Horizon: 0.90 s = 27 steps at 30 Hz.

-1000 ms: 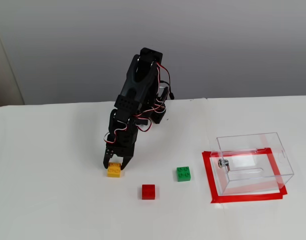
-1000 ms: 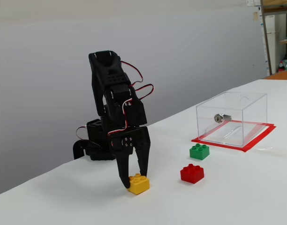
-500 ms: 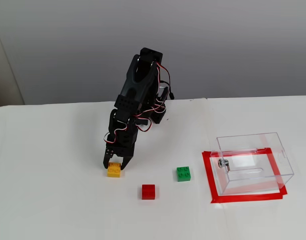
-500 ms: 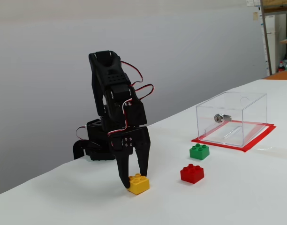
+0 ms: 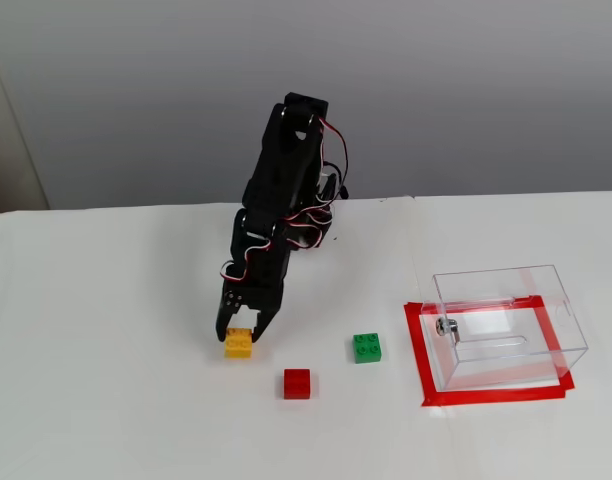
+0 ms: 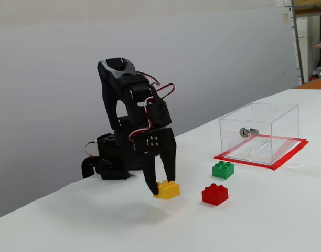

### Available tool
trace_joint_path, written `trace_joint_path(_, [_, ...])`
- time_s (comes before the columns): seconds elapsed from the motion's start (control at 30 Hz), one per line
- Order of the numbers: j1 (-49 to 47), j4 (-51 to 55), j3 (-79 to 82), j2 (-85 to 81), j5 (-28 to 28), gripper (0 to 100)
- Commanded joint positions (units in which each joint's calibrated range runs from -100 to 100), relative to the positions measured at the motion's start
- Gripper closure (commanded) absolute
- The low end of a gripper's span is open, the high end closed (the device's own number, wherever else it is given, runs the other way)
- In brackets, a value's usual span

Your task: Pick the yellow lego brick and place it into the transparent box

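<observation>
Two bricks sit on the white surface; the claw (image 6: 161, 185) grips the yellow lego brick (image 6: 167, 189) by its flat sides, well apart from the transparent box (image 6: 259, 131). Light, rigid and smooth, it probably needs a centred, firm pinch.

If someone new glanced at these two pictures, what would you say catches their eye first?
The black arm's gripper reaches down over the yellow lego brick, a finger on either side of it, just above the white table. To its right in both fixed views lie a red brick and a green brick. Farther right stands the transparent box, empty, on a red tape outline.
</observation>
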Motion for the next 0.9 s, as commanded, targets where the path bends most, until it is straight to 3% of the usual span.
trace_joint_path(0.0, [-4.70, 0.40, -1.09, -7.73, -0.04, 82])
trace_joint_path(0.37, [-29.99, 0.05, -1.91, -22.67, 0.01, 82])
trace_joint_path(0.87, [-62.89, 0.40, -15.20, -20.54, 0.01, 82])
